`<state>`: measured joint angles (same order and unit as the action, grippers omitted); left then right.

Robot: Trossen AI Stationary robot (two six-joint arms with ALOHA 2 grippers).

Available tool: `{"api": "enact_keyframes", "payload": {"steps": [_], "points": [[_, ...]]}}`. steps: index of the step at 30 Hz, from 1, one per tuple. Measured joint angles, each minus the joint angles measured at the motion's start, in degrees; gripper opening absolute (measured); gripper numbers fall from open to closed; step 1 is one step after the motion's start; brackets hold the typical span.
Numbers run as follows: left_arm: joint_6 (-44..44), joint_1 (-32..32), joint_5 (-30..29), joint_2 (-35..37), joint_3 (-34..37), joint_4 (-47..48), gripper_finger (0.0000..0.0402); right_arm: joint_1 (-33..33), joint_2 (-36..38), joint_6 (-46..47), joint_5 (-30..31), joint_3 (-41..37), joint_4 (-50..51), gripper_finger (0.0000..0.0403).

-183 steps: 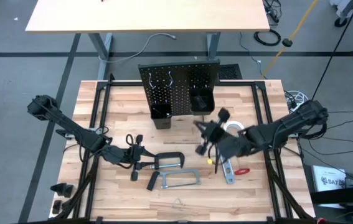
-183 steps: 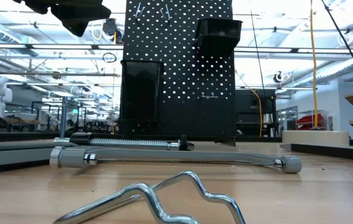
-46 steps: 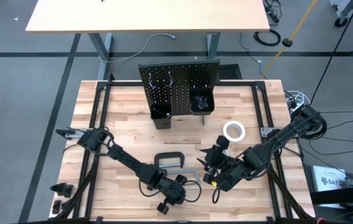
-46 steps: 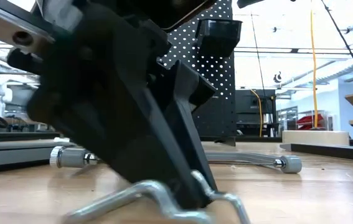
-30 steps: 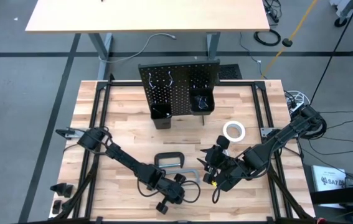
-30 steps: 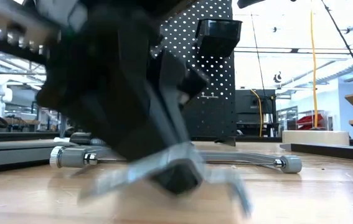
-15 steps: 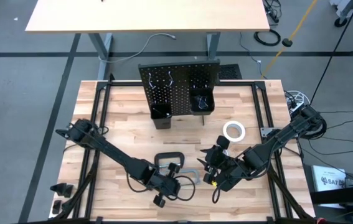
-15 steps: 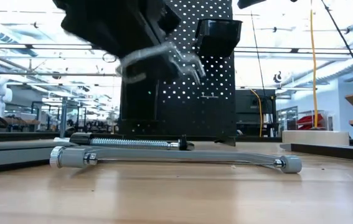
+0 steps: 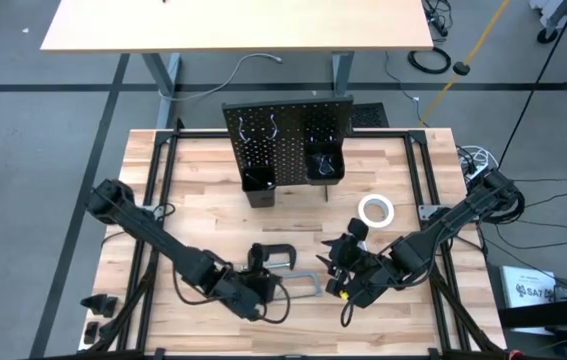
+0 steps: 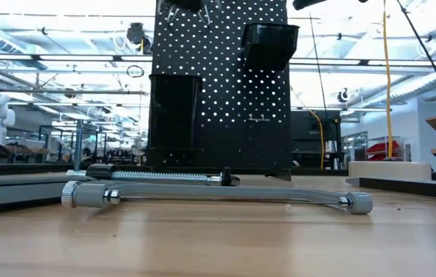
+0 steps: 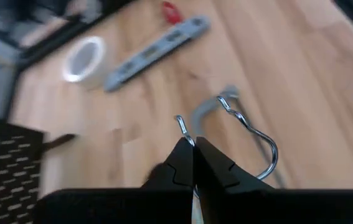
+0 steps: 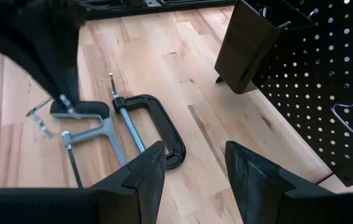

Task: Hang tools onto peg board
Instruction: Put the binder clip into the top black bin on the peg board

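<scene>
My left gripper (image 11: pixel 193 163) hangs above the near middle of the table (image 9: pixel 198 200), shut on a bent silver wire hook (image 11: pixel 258 137). Beside it a black C-clamp (image 9: pixel 275 254) and a grey hacksaw (image 9: pixel 305 284) lie flat on the table. The black peg board (image 9: pixel 288 135) stands upright at the far middle with two bins. A white tape roll (image 9: pixel 375 210), a grey level (image 11: pixel 157 46) and a red-handled tool (image 11: pixel 170 9) lie farther right. My right gripper (image 12: pixel 195 174) hovers open right of the clamp, nothing between its fingers. My left gripper pinches a stretch of the hook's wire (image 11: pixel 186 137) between its two fingertips. One short end (image 11: pixel 179 119) sticks out past the tips, and the curved loop (image 11: pixel 272 155) swings out to one side. The fingers slant downward. The hook is lifted clear of the table.
The hacksaw's frame (image 10: pixel 218 197) and the clamp's screw (image 10: pixel 156 175) lie across the low view in front of the peg board (image 10: pixel 221 85). A dark metal frame (image 9: pixel 153 190) runs along the table's edges. Another table (image 9: pixel 233 25) stands beyond.
My left gripper has risen from the tabletop with the wire hook, tipping from steeply downward to a shallower slant. It has shut. The hook, earlier on the wood, is now lifted clear.
</scene>
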<state>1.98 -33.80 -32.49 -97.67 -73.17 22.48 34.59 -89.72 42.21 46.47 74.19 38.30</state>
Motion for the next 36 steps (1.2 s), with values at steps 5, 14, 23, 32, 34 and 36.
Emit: {"api": "enact_keyframes", "payload": {"steps": [5,14,23,32,34,36], "points": [[-0.03,-1.28,-9.23,2.09,0.42,1.11,0.0002,0.00,-1.58,0.44,0.08,0.00,-0.18,0.0160],[-4.81,-1.52,-23.81,3.13,0.74,0.71,0.0001,-0.81,-6.01,-8.95,0.30,0.00,-7.48,0.0160],[-6.11,-1.29,-24.95,3.13,0.74,0.56,0.0001,-1.25,-10.54,-33.44,0.06,0.00,-24.63,0.0160],[-6.77,-0.05,-8.63,3.13,0.74,0.82,0.0001,-1.11,-11.69,-43.26,3.07,0.00,-26.99,0.0160],[-8.88,0.63,-8.06,3.13,0.74,0.79,0.0001,-1.11,-11.69,-43.13,2.53,0.00,-27.01,0.0160],[-10.22,1.52,-7.86,3.13,0.74,0.79,0.0001,-1.11,-11.69,-42.55,0.83,0.00,-27.03,0.0160]]}}
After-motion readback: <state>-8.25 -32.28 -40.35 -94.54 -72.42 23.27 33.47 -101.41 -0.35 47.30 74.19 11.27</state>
